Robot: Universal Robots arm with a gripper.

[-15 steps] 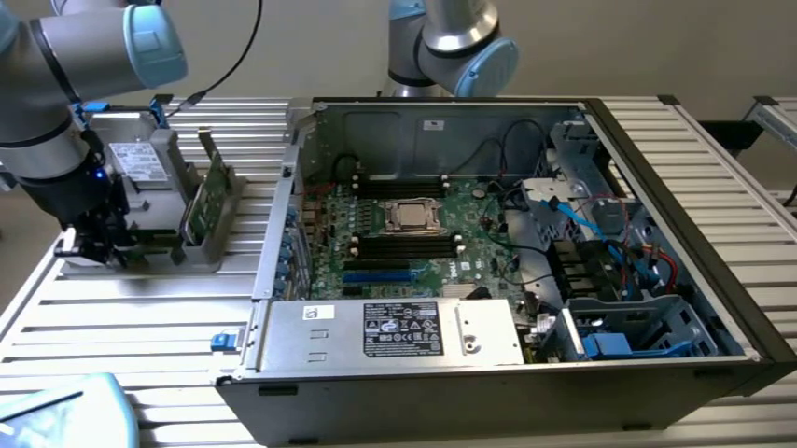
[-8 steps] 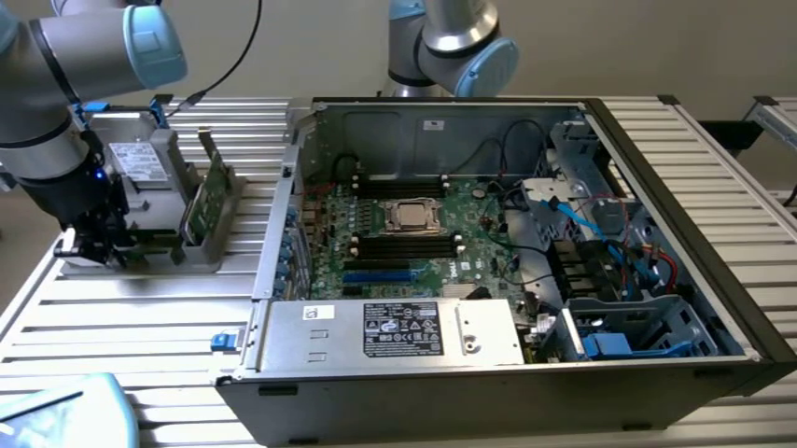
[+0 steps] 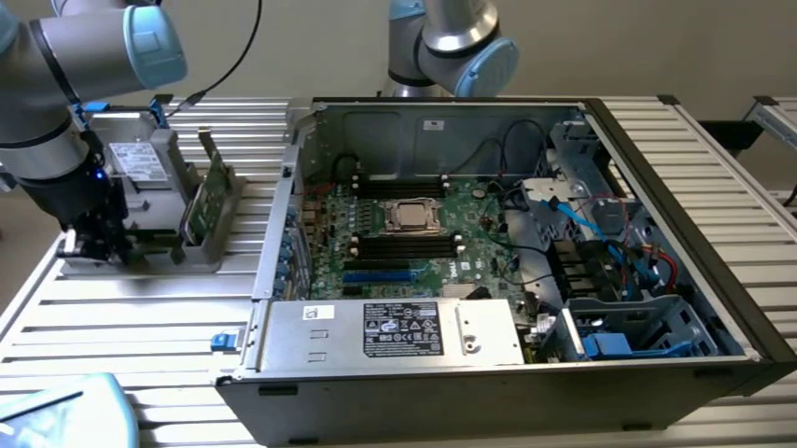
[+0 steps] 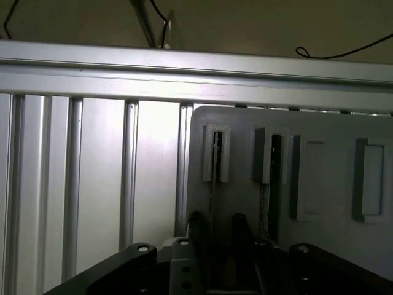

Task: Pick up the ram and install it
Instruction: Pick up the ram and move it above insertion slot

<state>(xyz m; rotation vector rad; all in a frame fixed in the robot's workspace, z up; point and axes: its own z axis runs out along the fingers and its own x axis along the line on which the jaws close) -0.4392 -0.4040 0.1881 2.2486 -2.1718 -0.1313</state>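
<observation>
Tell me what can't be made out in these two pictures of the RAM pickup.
1. Ram, wrist view: edge-on in the grey holder, so its chips and label are hidden.
2. End effector, exterior view: dark against the holder, so contact with the ram can't be judged.
3. Motherboard memory slots, exterior view: too small to tell which are free.
4. Second arm, exterior view: cut off by the top edge.

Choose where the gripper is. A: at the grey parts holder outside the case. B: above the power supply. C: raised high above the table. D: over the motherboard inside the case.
A: the gripper sits low at the grey parts holder, on the exterior view's left of the open case.
</observation>
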